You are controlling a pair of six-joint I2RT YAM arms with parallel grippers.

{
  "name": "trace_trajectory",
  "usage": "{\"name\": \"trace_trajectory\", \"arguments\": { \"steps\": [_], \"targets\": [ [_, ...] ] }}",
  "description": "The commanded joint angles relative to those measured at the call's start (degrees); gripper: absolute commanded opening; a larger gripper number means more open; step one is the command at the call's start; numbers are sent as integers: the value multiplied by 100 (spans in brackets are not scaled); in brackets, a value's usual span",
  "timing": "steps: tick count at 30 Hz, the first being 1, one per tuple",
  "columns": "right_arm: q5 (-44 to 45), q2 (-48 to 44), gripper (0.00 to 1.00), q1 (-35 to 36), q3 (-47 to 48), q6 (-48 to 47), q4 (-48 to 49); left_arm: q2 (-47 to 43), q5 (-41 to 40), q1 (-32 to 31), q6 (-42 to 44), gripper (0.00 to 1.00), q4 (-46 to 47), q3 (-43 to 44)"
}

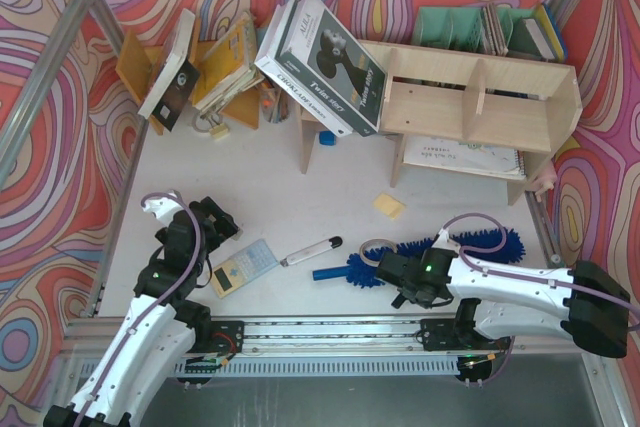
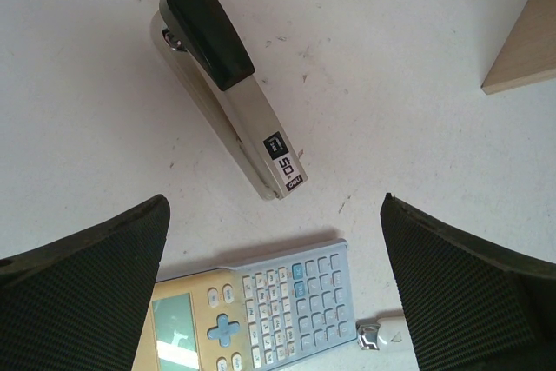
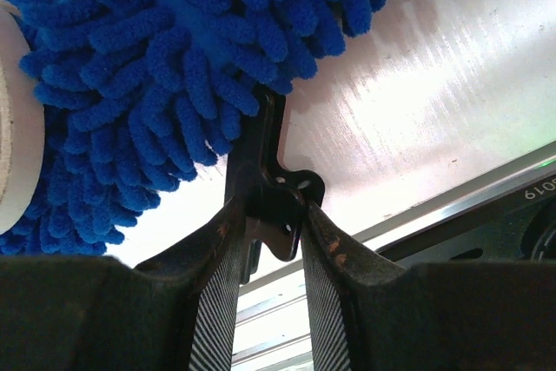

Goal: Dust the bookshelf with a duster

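Left tool (image 2: 274, 200): spread wide, holding nothing, hovering over the tabletop (image 1: 280, 197). A calculator (image 2: 261, 310) sits right under it and a stapler (image 2: 226, 93) just beyond. Neither belongs to the task, so this arm looks idle.

Duster (image 1: 480, 244): lies flat at the near right of the tabletop. Blue handle points left toward the calculator, fluffy head runs right. A tape roll (image 1: 375, 246) touches or sits just beside the strands; cannot tell which.

Right tool (image 3: 271, 215): over the duster's middle, near where handle meets head. Its fingers (image 3: 217, 301) are pressed almost together, pinching a thin dark strip that runs up into the blue strands. That strip looks like a separate object under the duster, so I judge the duster not yet gripped. It does not look lifted: in the top view the head appears to rest on the tabletop.

Bookshelf (image 1: 470, 112): far right at the back, well apart from the duster. Big books (image 1: 320, 57) lean against its left end, and a notebook lies in the lower compartment.

Progress: early. The duster is not grasped yet. Left to do: grasp and lift the duster, carry it to the bookshelf, sweep the top board and the compartments. No strand touches the wood.
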Motion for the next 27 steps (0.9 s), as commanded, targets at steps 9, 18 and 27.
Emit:
{"name": "trace_trajectory", "arguments": {
  "steps": [9, 18, 27],
  "targets": [
    [344, -26, 15, 37, 330, 89, -516, 83, -109, -30, 106, 98, 150, -66],
    [478, -312, 1, 39, 621, 155, -989, 105, -115, -30, 102, 98, 155, -61],
    [795, -968, 2, 37, 1274, 87, -1550, 26, -177, -28, 91, 98, 88, -73]
  ]
}}
